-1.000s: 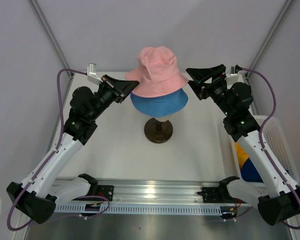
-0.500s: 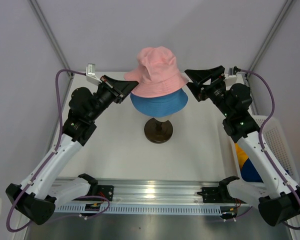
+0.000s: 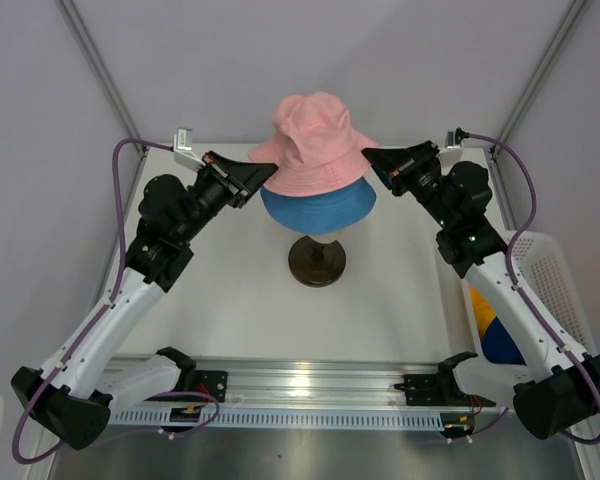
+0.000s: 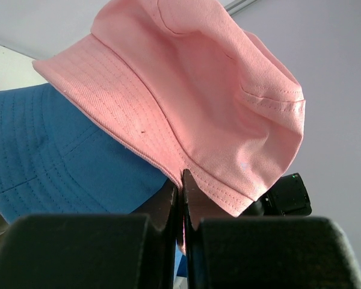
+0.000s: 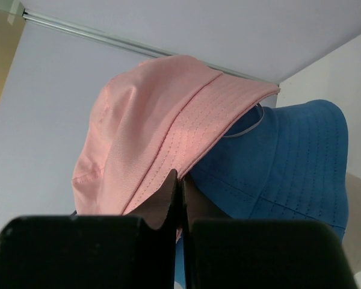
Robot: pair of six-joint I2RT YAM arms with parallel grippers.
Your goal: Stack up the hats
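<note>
We see the right gripper (image 3: pixel 368 155) has slid toward 8 o'clock in the top view. Its tip, which stood just off the pink hat (image 3: pixel 315 135) a second ago, now meets the brim on the hat's 3 o'clock side. In the wrist view its fingers (image 5: pixel 168 192) pinch that brim. The whole right forearm has swung toward 9 o'clock with it. The brim there looks slightly lifted. The cable (image 3: pixel 515 170) over that arm has bowed further toward 9 o'clock.
</note>
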